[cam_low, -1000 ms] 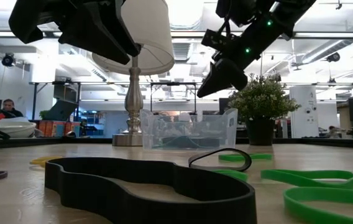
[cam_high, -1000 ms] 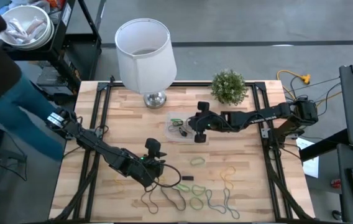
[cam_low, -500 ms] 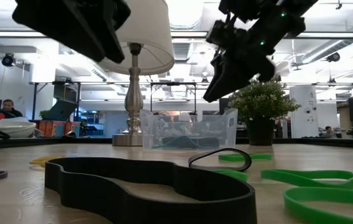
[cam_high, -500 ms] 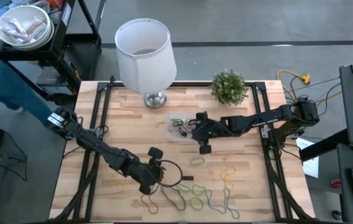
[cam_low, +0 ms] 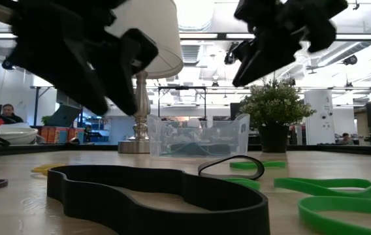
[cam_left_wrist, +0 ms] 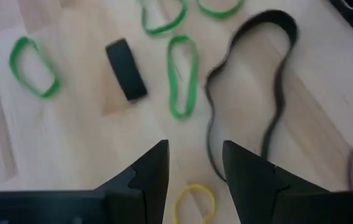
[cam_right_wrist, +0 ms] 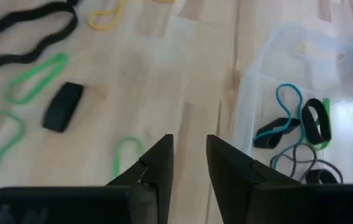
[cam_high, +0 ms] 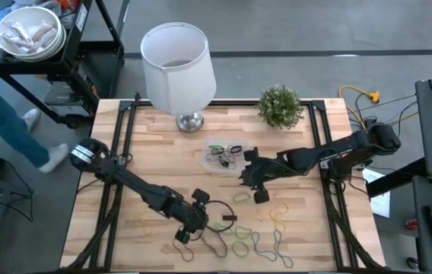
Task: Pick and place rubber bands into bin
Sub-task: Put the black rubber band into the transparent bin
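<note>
Rubber bands lie loose on the near part of the wooden table: green loops (cam_high: 240,243), a short black band (cam_left_wrist: 125,78), a long black loop (cam_left_wrist: 251,93) and a yellow one (cam_left_wrist: 195,202). The clear bin (cam_high: 223,157) stands mid-table with several bands (cam_right_wrist: 301,127) lying on its floor. My left gripper (cam_left_wrist: 195,165) hangs open above the loose bands, slanting down, with nothing between its fingers. My right gripper (cam_right_wrist: 189,162) is open too, over bare wood just beside the bin's near side, and holds nothing.
A white lampshade on a metal base (cam_high: 176,65) and a small potted plant (cam_high: 280,105) stand at the far edge behind the bin. More bands lie near the front right (cam_high: 278,217). A cart with a white bowl (cam_high: 27,32) stands off the table's far left.
My left gripper has gone down and toward the table's near edge, tipping its fingers further downward over the loose bands. My right gripper has drawn away from above the bin toward the near edge and tipped down more steeply. The bands on the table have not moved.
</note>
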Action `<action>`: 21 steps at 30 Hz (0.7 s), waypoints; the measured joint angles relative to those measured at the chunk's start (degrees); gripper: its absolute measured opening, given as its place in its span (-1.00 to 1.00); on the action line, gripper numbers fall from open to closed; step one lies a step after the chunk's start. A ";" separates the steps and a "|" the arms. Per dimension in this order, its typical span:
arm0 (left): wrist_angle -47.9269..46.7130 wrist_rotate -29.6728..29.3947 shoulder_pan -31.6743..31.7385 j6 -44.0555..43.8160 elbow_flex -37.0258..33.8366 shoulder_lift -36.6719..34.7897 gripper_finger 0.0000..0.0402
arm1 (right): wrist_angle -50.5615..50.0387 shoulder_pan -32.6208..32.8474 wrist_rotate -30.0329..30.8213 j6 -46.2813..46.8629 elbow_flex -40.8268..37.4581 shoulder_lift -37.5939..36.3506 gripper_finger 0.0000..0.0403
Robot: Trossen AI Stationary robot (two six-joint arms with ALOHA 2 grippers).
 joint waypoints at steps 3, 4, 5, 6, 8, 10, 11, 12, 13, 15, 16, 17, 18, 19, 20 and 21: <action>1.05 1.01 0.84 -0.05 0.47 1.48 -0.33 | -1.08 1.65 0.04 1.54 0.00 -1.86 -0.58; 2.04 2.28 1.07 -0.05 0.63 2.21 -0.33 | -1.42 2.32 0.06 1.73 -0.05 -2.31 -0.59; 2.18 3.21 1.32 -0.03 0.68 2.79 -0.33 | -1.28 2.97 0.02 1.85 -0.11 -2.75 -0.59; 1.86 4.33 1.60 -0.03 0.83 3.53 -0.33 | -1.23 3.72 0.02 1.85 -0.23 -3.08 -0.60; 1.80 5.39 1.80 -0.04 1.28 4.58 -0.33 | -1.70 5.07 0.04 1.85 -0.48 -3.93 -0.61; 1.35 5.93 1.81 -0.05 1.53 5.07 -0.33 | -1.84 6.38 0.17 1.87 -0.62 -4.60 -0.62; 1.50 6.06 1.83 -0.05 1.80 5.32 -0.33 | -1.92 7.00 0.35 1.87 -0.76 -4.97 -0.63; 1.87 6.21 1.86 -0.05 1.94 5.53 -0.33 | -2.20 7.62 0.46 1.87 -0.86 -5.19 -0.63; 1.77 6.47 1.86 -0.09 1.97 5.65 -0.33 | -2.20 8.18 0.48 1.87 -0.86 -5.38 -0.64; 2.34 7.71 1.86 -0.16 1.88 6.19 -0.33 | -2.15 9.05 0.47 1.86 -0.96 -5.73 -0.65; 2.87 8.03 1.86 -0.16 1.78 6.38 -0.33 | -2.26 9.42 0.49 1.85 -0.98 -5.82 -0.65; 2.80 8.11 1.90 -0.15 1.67 6.49 -0.33 | -2.21 9.67 0.52 1.84 -0.98 -5.82 -0.65; 2.54 8.13 1.90 -0.16 1.58 6.50 -0.33 | -2.17 9.89 0.55 1.85 -0.98 -5.82 -0.66; 2.65 8.17 1.92 -0.16 1.58 6.50 -0.33 | -2.24 10.15 0.61 1.85 -1.00 -5.84 -0.66; 2.97 8.25 1.99 -0.16 1.58 6.50 -0.33 | -2.28 10.15 0.61 1.85 -1.05 -5.92 -0.66; 2.96 8.25 2.02 -0.20 1.58 6.48 -0.33 | -2.25 10.17 0.61 1.85 -1.07 -5.96 -0.66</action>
